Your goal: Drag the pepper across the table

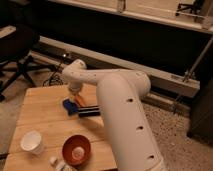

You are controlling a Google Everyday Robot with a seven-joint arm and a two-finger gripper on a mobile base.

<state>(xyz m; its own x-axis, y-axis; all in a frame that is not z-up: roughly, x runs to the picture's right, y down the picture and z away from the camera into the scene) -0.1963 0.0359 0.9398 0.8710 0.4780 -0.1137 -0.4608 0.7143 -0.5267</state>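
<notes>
Camera view, looking down past the robot's thick white arm (122, 115), which fills the right half of my picture.

- Table (40, 107): light wooden planks, seen from its near edge.
- Gripper (75, 95): down low over the far middle of the table, hanging from the bent wrist, right above the cluster of small things. Whether it is wide, narrow or clamped on something I cannot tell; the wrist housing hides it.
- Pepper (80, 102): small orange-red piece lying on the table directly under the gripper. Touching or just apart, I cannot tell.
- Blue block (68, 105): just left of the pepper, against it or nearly so.
- Black bar (90, 111): flat on the wood just in front of the pepper, running to the right.
- White cup (31, 141): upright, near left corner, well apart from the cluster.
- Orange-red bowl (76, 148): near edge, right of the cup.
- Office chair (17, 55): on the floor beyond the table's left side.
</notes>
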